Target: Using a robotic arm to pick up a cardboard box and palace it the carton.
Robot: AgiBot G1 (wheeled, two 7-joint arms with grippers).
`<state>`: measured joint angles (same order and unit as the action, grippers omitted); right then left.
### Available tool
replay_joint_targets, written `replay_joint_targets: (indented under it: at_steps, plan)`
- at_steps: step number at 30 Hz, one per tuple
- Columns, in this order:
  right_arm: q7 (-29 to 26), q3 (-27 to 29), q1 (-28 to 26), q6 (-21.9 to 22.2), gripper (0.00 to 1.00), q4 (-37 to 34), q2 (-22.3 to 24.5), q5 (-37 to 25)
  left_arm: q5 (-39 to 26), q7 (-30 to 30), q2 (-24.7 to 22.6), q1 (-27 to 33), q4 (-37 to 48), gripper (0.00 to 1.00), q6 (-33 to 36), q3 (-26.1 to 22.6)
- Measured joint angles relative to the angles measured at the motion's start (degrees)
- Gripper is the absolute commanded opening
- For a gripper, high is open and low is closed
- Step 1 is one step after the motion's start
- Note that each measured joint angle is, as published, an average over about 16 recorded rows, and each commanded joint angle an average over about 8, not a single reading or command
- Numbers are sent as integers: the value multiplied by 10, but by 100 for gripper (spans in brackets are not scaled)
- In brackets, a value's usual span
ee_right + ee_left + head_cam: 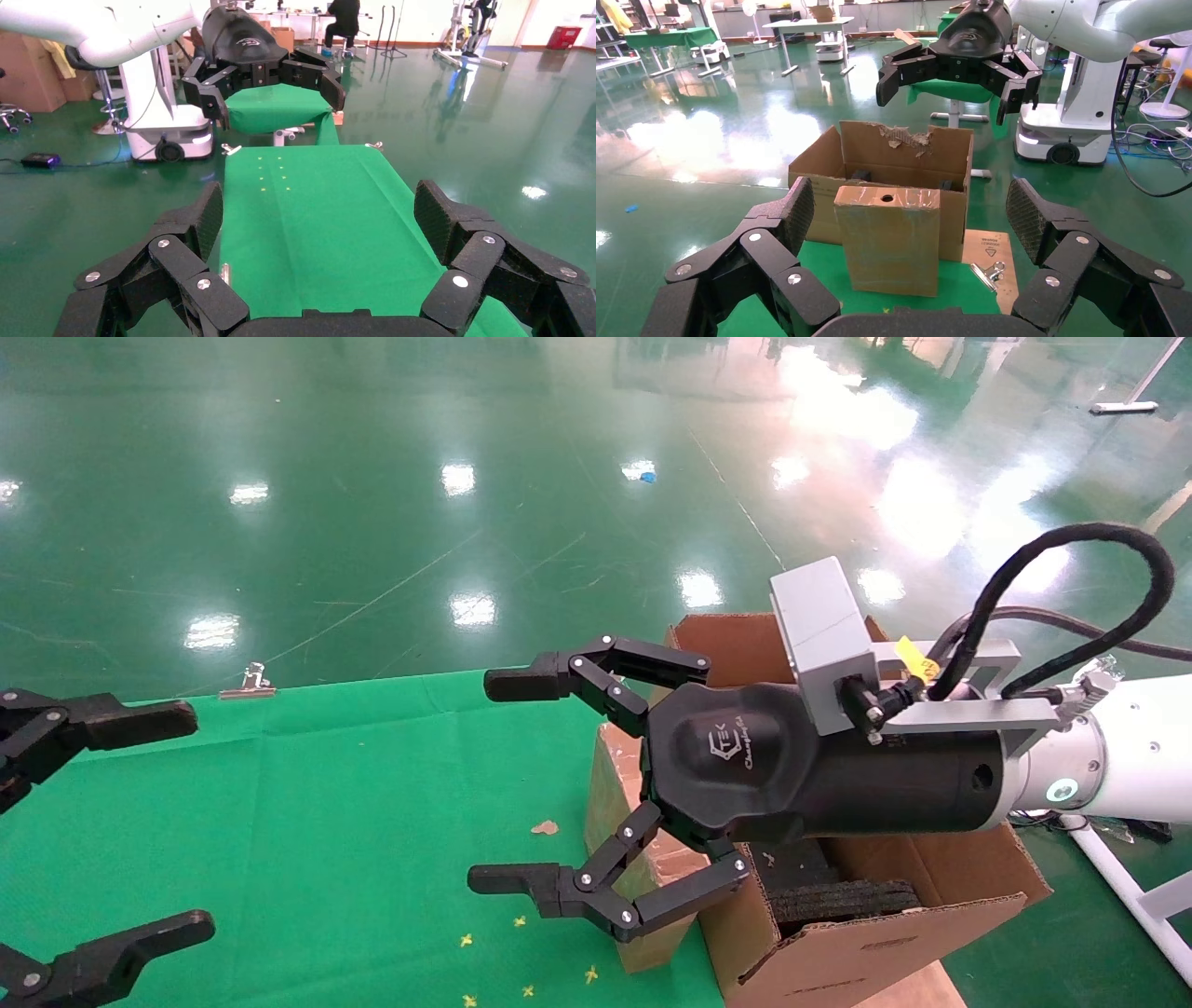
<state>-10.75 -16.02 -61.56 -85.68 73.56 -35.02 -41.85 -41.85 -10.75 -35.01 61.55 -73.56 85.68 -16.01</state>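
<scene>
Box [888,239] upright against carton [814,165], not yet inside. My right gripper [521,784] spread empty above, poised to grasp; left gripper [140,822] spread, idle.

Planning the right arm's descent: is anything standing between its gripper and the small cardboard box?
Nothing visible does. The right gripper hangs open above the cardboard box, which stands upright on the green cloth against the carton's outer wall, with only air between them. The left gripper is open across the table.
</scene>
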Motion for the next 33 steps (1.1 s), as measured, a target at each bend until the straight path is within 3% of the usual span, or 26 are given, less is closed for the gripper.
replay_joint_targets:
  at_steps: [12, 18, 26, 33]
  plan:
    - [-2, -2, -1, 1, 100, 0, 0, -4, 0, 0, 0, 0, 0, 100, 0, 0]
    - [-17, -19, -10, 7, 100, 3, -4, -35, 0, 0, 0, 0, 0, 100, 0, 0]
    - [-70, -81, -63, 5, 100, 9, -29, -148, 0, 0, 0, 0, 1, 100, 0, -1]
    - [-133, -178, -170, -24, 100, 10, -76, -295, 0, 1, 0, 0, 1, 100, 0, -1]
